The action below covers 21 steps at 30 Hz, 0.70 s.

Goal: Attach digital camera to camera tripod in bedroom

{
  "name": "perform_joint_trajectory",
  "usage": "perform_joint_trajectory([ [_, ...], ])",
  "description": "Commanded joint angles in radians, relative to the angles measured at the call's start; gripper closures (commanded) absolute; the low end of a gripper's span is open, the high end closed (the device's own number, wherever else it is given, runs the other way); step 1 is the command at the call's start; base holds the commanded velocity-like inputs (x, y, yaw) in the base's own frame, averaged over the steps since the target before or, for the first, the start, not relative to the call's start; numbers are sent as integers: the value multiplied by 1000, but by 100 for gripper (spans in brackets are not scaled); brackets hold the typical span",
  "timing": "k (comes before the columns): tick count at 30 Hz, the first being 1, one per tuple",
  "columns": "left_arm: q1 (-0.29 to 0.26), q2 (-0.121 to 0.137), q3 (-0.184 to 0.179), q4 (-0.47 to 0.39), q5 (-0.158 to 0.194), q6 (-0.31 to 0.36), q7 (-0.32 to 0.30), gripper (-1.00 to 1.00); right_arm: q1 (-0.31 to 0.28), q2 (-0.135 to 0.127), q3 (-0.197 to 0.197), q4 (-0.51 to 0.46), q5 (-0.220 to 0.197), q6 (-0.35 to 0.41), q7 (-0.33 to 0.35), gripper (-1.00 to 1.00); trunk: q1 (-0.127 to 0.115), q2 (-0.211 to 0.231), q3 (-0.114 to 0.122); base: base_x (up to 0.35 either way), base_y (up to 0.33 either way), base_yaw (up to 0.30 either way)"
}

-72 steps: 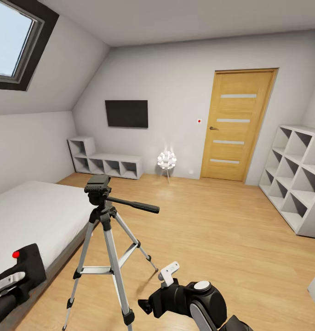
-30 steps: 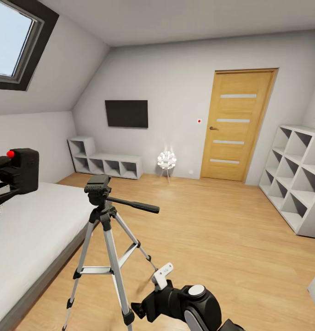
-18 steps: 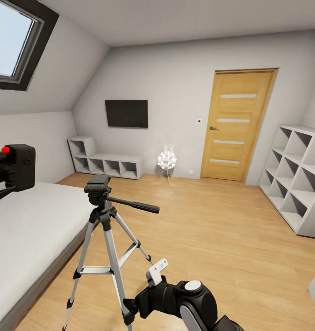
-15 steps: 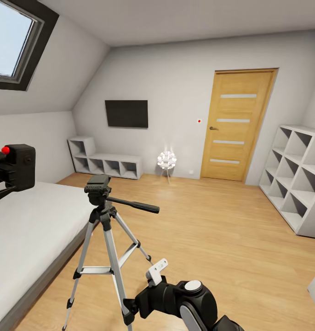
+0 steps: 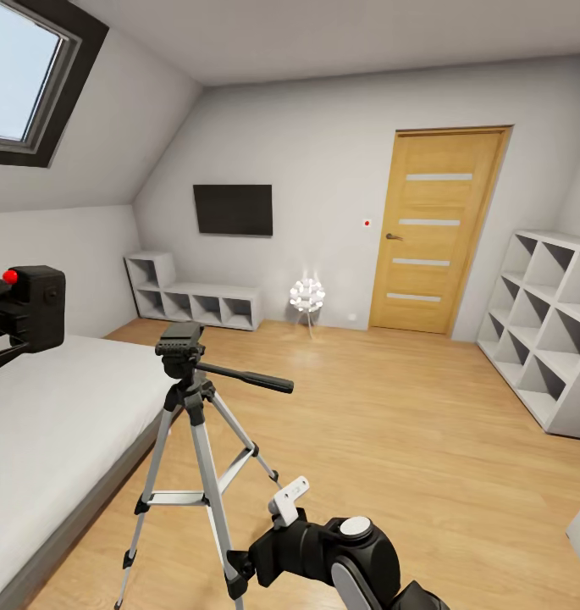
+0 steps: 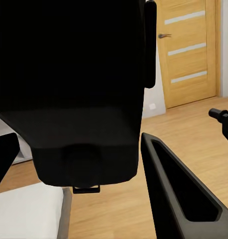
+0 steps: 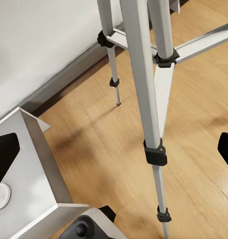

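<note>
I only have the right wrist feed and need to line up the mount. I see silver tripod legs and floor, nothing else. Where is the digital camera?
Observer: The digital camera is held up at the left hand, over the bed, left of the camera tripod.
Operator: Is it on the tripod's head yet?
Observer: No. The tripod head is bare, and the camera sits apart from it, slightly higher.
Operator: Which way does the pan handle run?
Observer: The pan handle sticks out to the right of the tripod head, away from the camera.
Operator: Where is my right hand?
Observer: The right hand is low, beside the tripod's legs.
</note>
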Motion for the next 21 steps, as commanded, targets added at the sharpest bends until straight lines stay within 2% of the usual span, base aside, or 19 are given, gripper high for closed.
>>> perform_joint_trajectory([
  [1, -1, 0, 1, 0, 6, 6, -3, 100, -1, 0, -1, -1, 10, 4, 10, -100, 0, -2, -2, 0, 0, 0],
  [6, -1, 5, 0, -1, 5, 7, -4, 100, 0, 0, -1, -2, 10, 6, 10, -100, 0, -2, -2, 0, 0, 0],
  [14, -11, -11, -10, -15, 9, -10, -47, 100, -24, 44, -1, -1, 14, -34, 4, -100, 0, -2, -2, 0, 0, 0],
  [21, -17, -15, -13, -20, 11, -23, -85, 100, -28, 54, 0, -1, 17, -73, 3, -100, 0, -2, -2, 0, 0, 0],
])
